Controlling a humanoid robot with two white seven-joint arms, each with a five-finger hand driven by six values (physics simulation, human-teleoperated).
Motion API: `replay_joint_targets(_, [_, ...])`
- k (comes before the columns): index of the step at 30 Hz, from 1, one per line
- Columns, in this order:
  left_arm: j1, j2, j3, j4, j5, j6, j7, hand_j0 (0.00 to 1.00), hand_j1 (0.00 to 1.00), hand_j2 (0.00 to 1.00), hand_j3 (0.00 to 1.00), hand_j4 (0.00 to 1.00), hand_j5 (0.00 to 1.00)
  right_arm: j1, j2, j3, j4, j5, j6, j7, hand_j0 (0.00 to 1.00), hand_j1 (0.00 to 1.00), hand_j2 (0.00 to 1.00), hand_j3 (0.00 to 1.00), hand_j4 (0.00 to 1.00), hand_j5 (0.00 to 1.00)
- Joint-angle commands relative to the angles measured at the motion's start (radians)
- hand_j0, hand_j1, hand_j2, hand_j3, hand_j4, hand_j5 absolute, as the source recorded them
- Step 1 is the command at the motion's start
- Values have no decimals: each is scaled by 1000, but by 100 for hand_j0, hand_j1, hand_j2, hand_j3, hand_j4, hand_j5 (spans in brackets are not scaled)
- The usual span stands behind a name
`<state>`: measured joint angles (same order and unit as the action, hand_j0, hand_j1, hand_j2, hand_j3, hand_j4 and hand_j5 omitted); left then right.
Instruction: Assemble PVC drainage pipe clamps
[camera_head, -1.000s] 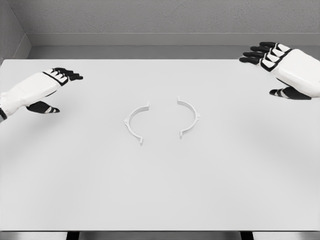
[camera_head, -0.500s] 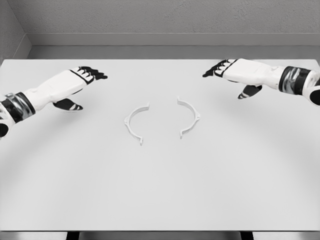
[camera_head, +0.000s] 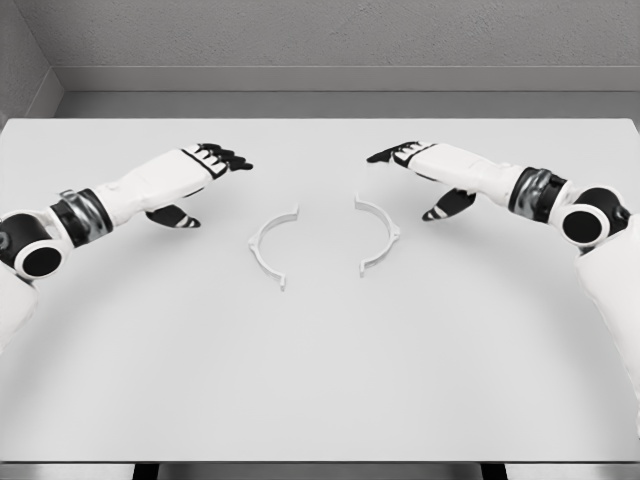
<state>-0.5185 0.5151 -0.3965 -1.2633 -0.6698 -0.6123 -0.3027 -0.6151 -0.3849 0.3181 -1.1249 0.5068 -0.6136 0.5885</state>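
Start with your left hand's fingers: they are stretched forward and loosely spread, thumb hanging below, pinching nothing. The left hand hovers over the desk, up and to the left of the left clamp half, apart from it. Its white forearm runs back toward the picture's lower left, past a dark wrist band to the elbow joint at the edge.

Your right hand's fingers are likewise extended and slightly spread, thumb dropped beneath the palm, gripping nothing. The right hand sits up and to the right of the right clamp half, near it but not touching. Its arm leads back to the right edge through a dark banded wrist and a round joint.

You will find the two white curved clamp halves lying flat near the middle of the desk, open sides facing each other like parentheses, with a gap between them. The left half sits a little lower in the view than the right. Behind the desk you see a grey wall.
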Motion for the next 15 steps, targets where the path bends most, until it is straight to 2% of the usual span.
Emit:
replay_joint_targets(1, [0,-10,-8,1,1,1,-1,100,100,100,100,100,100,0,38,-47,40,-5,3,1,100,100,100,100,100,100])
replay_joint_targets(2, [-3,-12,-18,1,1,1,-1,100,100,100,100,100,100,-2,58,-54,73,-4,3,1,100,100,100,100,100,100])
replay_joint_targets(8, [-5,-14,-28,10,1,1,-1,100,100,100,100,100,100,-14,89,-57,140,6,3,2,100,100,100,100,100,100])
replay_joint_targets(15, [9,-13,-35,-14,15,1,-1,100,100,100,100,100,100,-15,107,-57,145,7,3,2,99,99,99,99,99,99])
